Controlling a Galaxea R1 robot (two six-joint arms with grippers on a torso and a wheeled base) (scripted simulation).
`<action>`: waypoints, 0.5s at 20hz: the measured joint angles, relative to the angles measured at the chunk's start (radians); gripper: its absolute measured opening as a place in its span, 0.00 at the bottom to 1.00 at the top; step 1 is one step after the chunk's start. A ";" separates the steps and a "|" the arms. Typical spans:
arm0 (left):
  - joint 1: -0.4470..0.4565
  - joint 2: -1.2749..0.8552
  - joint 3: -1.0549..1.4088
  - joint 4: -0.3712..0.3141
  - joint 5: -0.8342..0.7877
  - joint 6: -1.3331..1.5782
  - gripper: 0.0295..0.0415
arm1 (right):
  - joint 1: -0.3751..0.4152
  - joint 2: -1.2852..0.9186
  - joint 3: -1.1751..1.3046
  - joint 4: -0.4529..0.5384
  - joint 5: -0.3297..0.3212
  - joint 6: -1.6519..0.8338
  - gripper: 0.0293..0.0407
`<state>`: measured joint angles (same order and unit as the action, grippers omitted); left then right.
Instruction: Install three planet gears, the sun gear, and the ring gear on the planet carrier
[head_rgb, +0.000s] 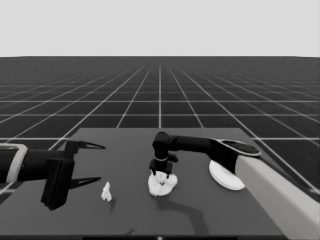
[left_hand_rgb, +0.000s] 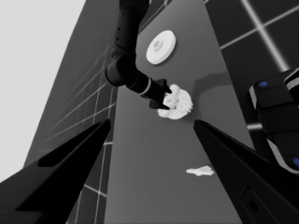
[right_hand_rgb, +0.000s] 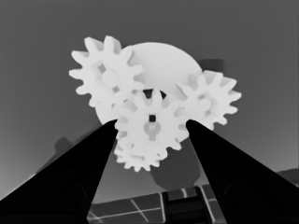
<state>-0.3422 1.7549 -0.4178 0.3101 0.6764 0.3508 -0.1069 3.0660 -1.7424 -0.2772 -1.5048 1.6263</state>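
Note:
The smaller round part (right_hand_rgb: 163, 60), the planet carrier, lies mid-table with three planet gears on it: one (right_hand_rgb: 106, 77), a second (right_hand_rgb: 210, 100) and a third (right_hand_rgb: 135, 161) half hidden. My right gripper (right_hand_rgb: 150, 123) is shut on a fourth gear (right_hand_rgb: 150, 135), the sun gear, between the other three over the carrier's centre hole. In the head view the right gripper (head_rgb: 161, 172) points down onto this white cluster (head_rgb: 162, 186). The larger round part (head_rgb: 222, 176), the ring gear, lies to the right, partly behind the right arm. My left gripper (head_rgb: 100, 163) waits open at the table's left end.
A thin white piece (head_rgb: 106, 192) lies just right of the left gripper's fingers, also seen as the thin white piece (left_hand_rgb: 200, 171) in the left wrist view. The larger round part (left_hand_rgb: 160, 46) shows beyond the cluster (left_hand_rgb: 176, 102). Dark machinery (left_hand_rgb: 275, 116) stands past the table's edge.

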 joint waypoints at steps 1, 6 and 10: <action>0.000 0.000 0.000 0.000 0.000 0.000 0.75 | 0.000 0.000 0.000 0.000 0.000 0.010 0.14; 0.000 0.000 0.000 0.000 0.000 0.000 0.75 | 0.000 0.000 0.000 0.000 0.000 0.063 0.14; 0.000 0.000 0.000 0.000 0.000 0.000 0.75 | 0.000 0.000 0.000 0.000 0.000 0.105 0.14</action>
<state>-0.3422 1.7549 -0.4178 0.3101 0.6764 0.3508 -0.1066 3.0658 -1.7425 -0.2772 -1.5049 1.7310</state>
